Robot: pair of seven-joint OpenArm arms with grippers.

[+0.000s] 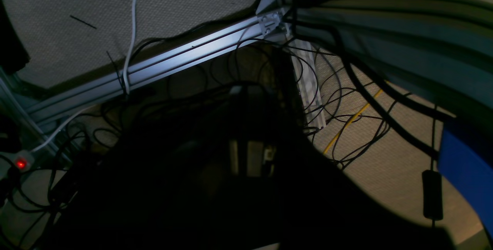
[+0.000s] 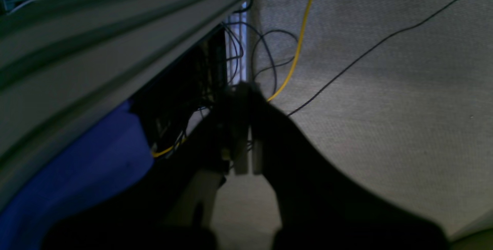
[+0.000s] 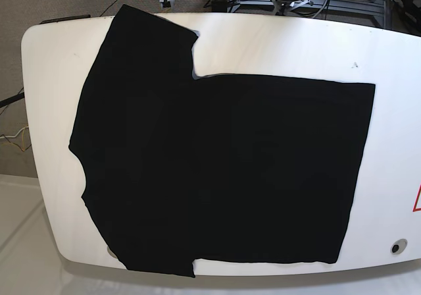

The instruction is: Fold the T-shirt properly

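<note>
On my base feed the T-shirt (image 3: 217, 170) lies spread flat across the white table (image 3: 46, 78), sleeves at the left end. My right gripper (image 2: 243, 134) and left gripper (image 1: 250, 153) both hang just beyond the table's far edge with fingers pressed together, pinching nothing.

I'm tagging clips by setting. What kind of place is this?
Probably a robotics lab or workshop: a white table holding a spread black T-shirt, an aluminium frame rail, and loose cables over grey carpet.

We are holding our left gripper (image 1: 250, 157) and right gripper (image 2: 242, 153) closed, both pointing down toward the floor.
</note>
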